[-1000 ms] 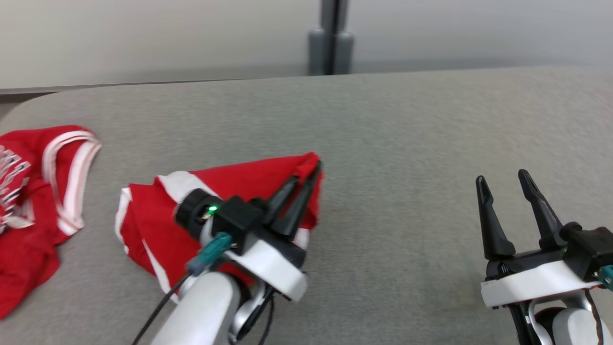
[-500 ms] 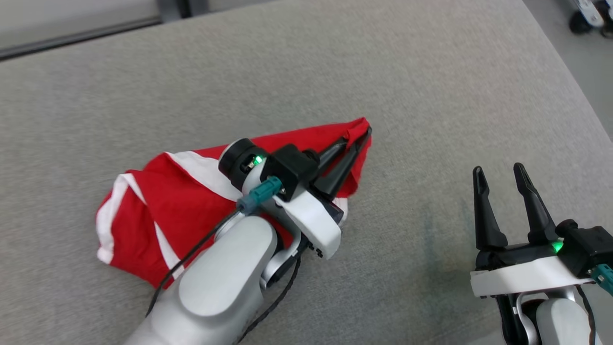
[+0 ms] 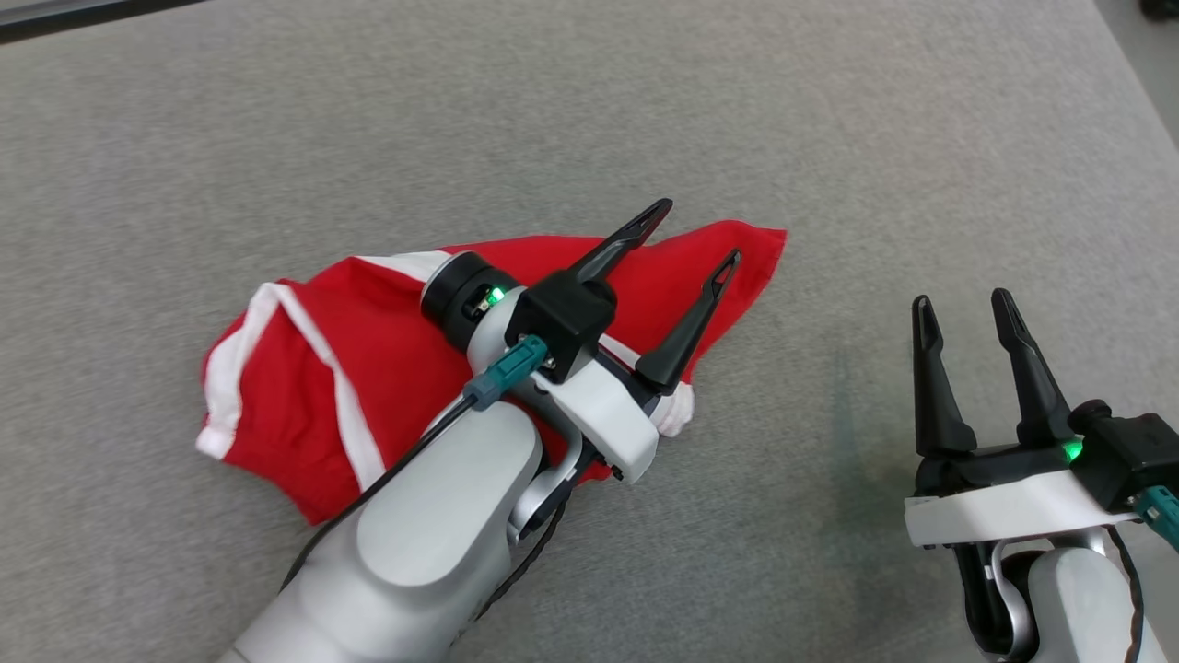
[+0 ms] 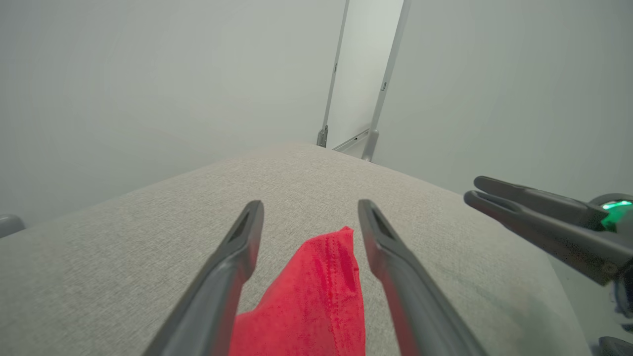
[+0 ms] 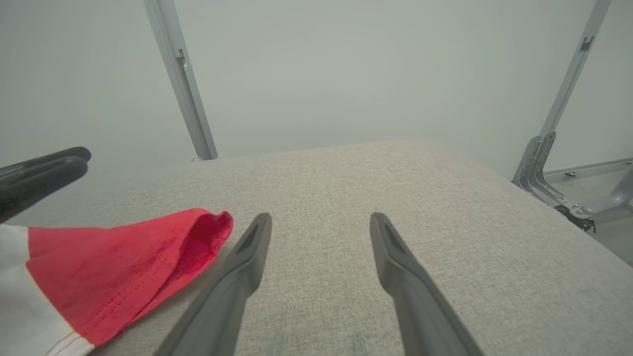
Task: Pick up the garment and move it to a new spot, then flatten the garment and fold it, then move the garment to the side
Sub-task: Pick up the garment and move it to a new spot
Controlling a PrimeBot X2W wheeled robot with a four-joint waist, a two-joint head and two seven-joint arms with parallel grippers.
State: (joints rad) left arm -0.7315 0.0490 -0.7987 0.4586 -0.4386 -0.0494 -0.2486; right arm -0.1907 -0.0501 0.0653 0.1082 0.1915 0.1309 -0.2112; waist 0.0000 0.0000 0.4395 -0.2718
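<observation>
A red garment with white stripes (image 3: 304, 387) lies bunched on the grey padded table, its pointed red end (image 3: 751, 253) reaching to the right. My left gripper (image 3: 697, 238) hovers open just above that end, fingers spread with the cloth lying loose below them (image 4: 316, 287). My right gripper (image 3: 960, 306) stands open at the lower right, apart from the cloth, nothing between its fingers (image 5: 319, 220). In the right wrist view the garment's red tip (image 5: 148, 257) lies to the left of my right fingers.
The grey fabric table (image 3: 553, 110) stretches wide around the garment, with its right edge (image 3: 1138, 83) near the upper right corner. Grey metal frame posts (image 5: 180, 79) stand behind the table against a pale wall.
My left gripper has opened and let go of the garment's red end, which now lies flat on the table. The head camera has swung down and right, so the whole picture shifted.
</observation>
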